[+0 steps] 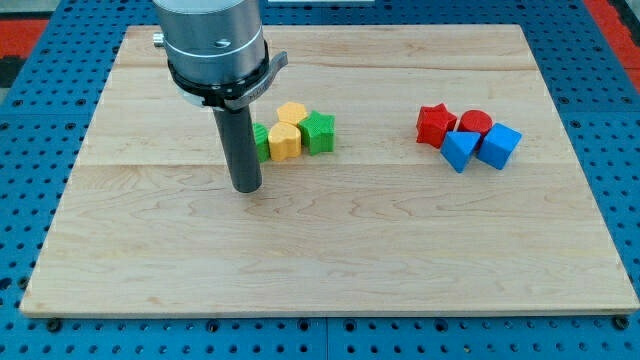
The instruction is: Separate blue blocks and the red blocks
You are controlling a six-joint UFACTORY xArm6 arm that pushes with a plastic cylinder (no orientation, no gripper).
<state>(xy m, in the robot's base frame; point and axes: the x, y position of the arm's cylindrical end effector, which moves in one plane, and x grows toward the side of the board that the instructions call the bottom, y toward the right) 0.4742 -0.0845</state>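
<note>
My tip (pixel 247 187) rests on the wooden bench (pixel 330 250) toward the view's left, at the lower end of the dark rod that hangs from the grey arm housing (pixel 212 40) at the view's top. There is no hand on this arm, only the rod, so nothing is held or gripped. Just to the right of the rod sits a tight cluster: a green block (pixel 262 141) partly hidden behind the rod, whose shape I cannot make out, a yellow hexagonal block (pixel 291 113) behind, a yellow rounded block (pixel 285 142) in front of it, and a green star-shaped block (pixel 318 131) at the cluster's right. The tip lies just to the lower left of this cluster, near the hidden green block; whether it touches it I cannot tell. Well apart, toward the view's right, the task's blocks are packed together: a red star-shaped block (pixel 434 125) at the left, a red cylinder (pixel 475 123) beside it, a blue wedge-like block (pixel 459 150) in front between the two reds, and a blue cube (pixel 499 145) at the right. The blue pieces touch or nearly touch the red ones. The tip is far from this group, across the middle of the bench. A blue perforated surface (pixel 50 60) surrounds the bench.
</note>
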